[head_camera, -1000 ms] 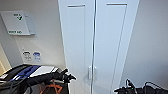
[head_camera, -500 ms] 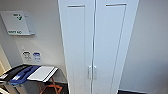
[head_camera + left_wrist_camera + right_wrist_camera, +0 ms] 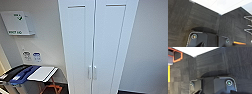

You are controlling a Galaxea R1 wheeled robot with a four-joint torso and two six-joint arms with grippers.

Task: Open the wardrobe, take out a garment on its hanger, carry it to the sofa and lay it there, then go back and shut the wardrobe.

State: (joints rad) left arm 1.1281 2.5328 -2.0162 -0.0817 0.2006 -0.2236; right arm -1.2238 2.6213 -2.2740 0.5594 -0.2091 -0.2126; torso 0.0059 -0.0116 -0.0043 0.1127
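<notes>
The wardrobe [image 3: 97,45] stands straight ahead in the head view, tall, white and narrow. Both of its plain doors are shut, and the pair of small white handles [image 3: 91,72] meets at the centre seam low down. The garment and its hanger are hidden behind the doors. Both wrist views look down on dark grey carpet [image 3: 199,18] [image 3: 218,63], with a white surface [image 3: 224,5] [image 3: 195,50] meeting the floor at its far side.
Left of the wardrobe bins with black and blue lids stand beside a white top on orange legs [image 3: 51,88]. A white first-aid box [image 3: 17,23] hangs on the wall. Thin white wire legs [image 3: 248,24] and an orange frame [image 3: 177,55] stand on the carpet.
The dark arms that lay along the bottom edge of the head view a second ago have dropped below it. The wardrobe has stayed shut and in place.
</notes>
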